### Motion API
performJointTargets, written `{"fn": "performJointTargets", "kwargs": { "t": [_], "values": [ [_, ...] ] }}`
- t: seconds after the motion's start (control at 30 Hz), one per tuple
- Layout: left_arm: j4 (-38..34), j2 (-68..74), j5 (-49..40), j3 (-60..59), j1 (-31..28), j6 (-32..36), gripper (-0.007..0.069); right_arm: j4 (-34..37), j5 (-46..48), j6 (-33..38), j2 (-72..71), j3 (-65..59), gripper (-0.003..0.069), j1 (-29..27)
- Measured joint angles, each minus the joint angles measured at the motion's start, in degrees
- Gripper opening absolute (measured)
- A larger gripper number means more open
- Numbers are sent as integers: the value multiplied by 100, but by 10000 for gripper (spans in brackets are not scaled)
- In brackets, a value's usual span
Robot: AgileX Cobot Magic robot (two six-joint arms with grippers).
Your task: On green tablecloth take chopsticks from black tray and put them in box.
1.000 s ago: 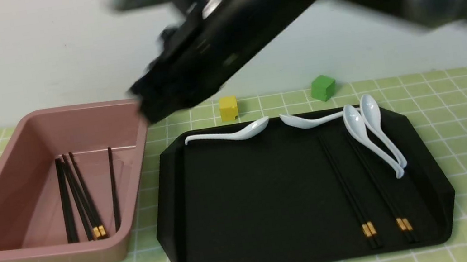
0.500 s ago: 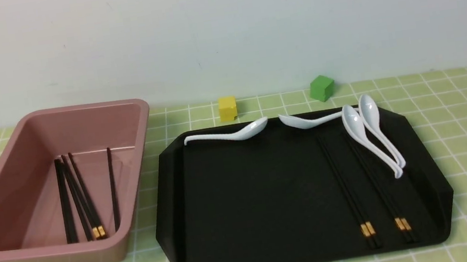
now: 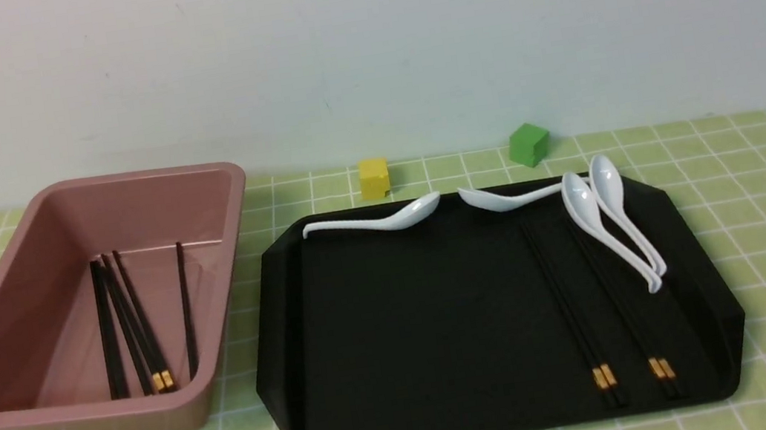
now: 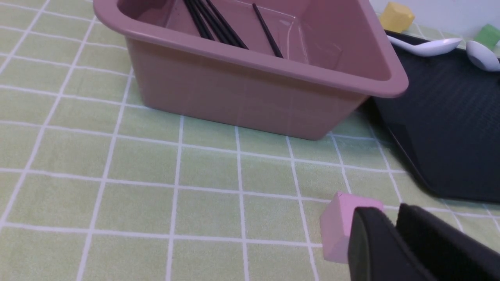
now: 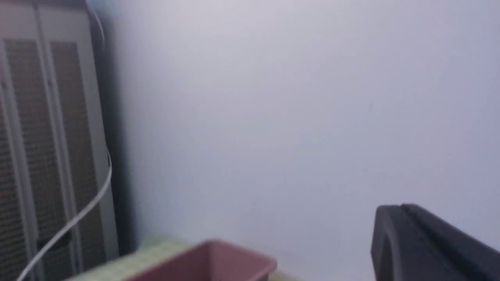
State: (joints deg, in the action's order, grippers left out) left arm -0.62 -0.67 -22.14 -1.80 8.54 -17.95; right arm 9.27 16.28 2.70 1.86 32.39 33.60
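Matt black tray (image 3: 429, 328), seemingly plastic box (image 3: 29, 310)

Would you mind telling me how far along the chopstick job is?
Partly done: several chopsticks already lie in the box. Nothing in hand: the left gripper and right gripper show no chopstick. Left: two pairs on the tray.
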Motion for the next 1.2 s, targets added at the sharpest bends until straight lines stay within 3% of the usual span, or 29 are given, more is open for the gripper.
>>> {"fn": "performJointTargets", "kwargs": {
  "t": [0.47,0.77,1.2],
  "values": [
    [62,-6,-5,0,0,5,113,-119,-345,90,289,234,23,27],
    [62,-6,-12,0,0,5,123,-226,-731,78,823,-1357,34,-5],
    [62,-6,-12,0,0,5,125,-703,-498,-152,-157,-3049,50,-1994]
  ]
}}
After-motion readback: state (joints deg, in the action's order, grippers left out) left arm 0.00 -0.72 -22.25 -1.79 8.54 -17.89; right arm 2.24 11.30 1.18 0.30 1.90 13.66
